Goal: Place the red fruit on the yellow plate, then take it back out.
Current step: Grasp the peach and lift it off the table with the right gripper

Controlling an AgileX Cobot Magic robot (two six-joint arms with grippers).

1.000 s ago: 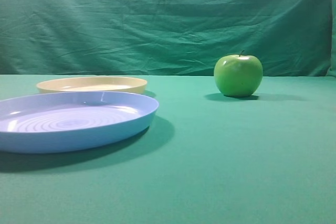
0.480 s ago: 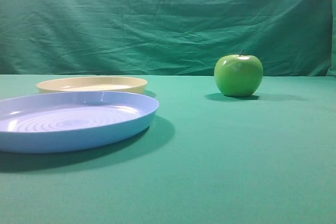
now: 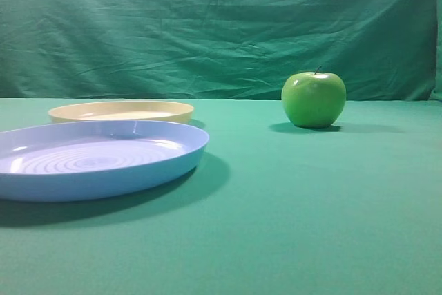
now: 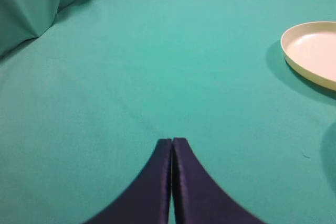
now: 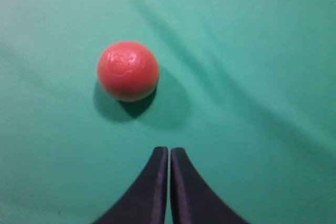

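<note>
The red fruit [image 5: 128, 71] sits on the green-clothed table [image 5: 252, 51], at eleven o'clock from the right gripper [image 5: 169, 153], whose jaws are pressed together, empty. The yellow plate [image 3: 121, 110] lies bare at twelve o'clock behind the blue plate [image 3: 97, 157]; a green apple [image 3: 313, 99] stands at three o'clock. The left gripper [image 4: 172, 144] has its jaws clenched on nothing.

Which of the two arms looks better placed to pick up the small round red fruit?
The right. Its shut gripper has the small round red fruit just ahead on the cloth; the left gripper, also shut, sees only the pale yellow plate.
</note>
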